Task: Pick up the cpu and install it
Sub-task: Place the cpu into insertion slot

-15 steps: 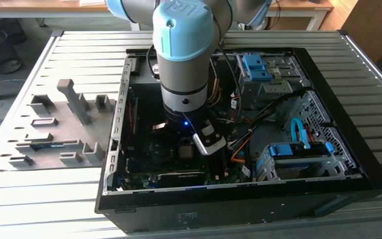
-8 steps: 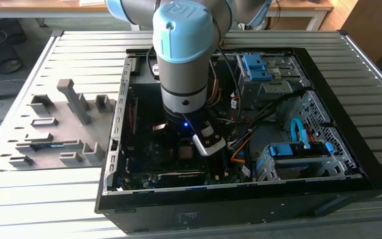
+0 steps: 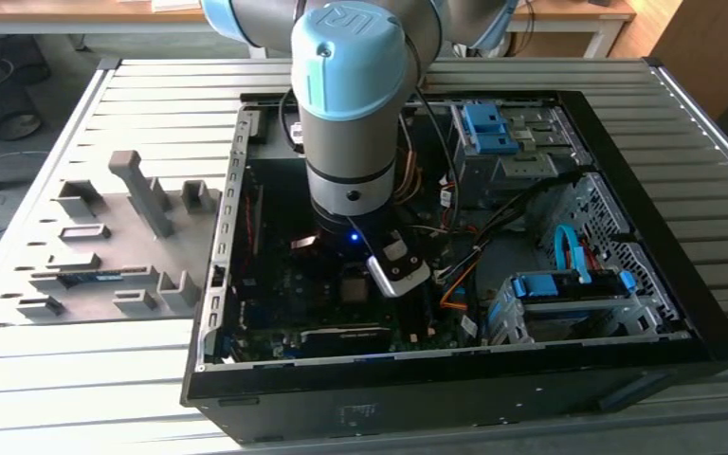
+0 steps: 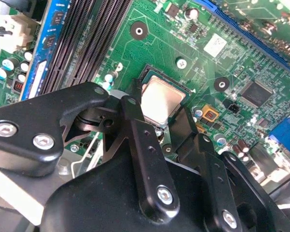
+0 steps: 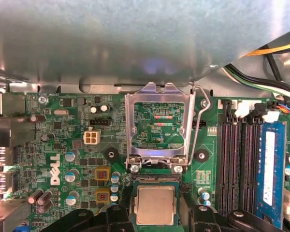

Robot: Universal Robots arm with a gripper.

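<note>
The cpu [image 5: 156,204], a thin square chip with a pale silvery top, lies flat in the motherboard socket [image 5: 132,193]. In the second wrist view the cpu [image 4: 160,98] sits in the same dark frame. My gripper [image 5: 156,218] is low over it, one black finger on each side, and the fingers are right against the chip's edges. The jaws look closed on the chip, holding it. In the exterior view the gripper [image 3: 367,282] is deep inside the open computer case [image 3: 667,313], under the arm.
The socket's metal load plate [image 5: 157,126] and its lever [image 5: 199,126] stand raised beside the cpu. A blue memory stick [image 5: 270,169] sits in the black slots [image 5: 234,164]. A grey fixture tray [image 3: 111,246] lies outside the case, on the exterior view's left. Cables and blue drive brackets [image 3: 567,284] crowd the exterior view's right.
</note>
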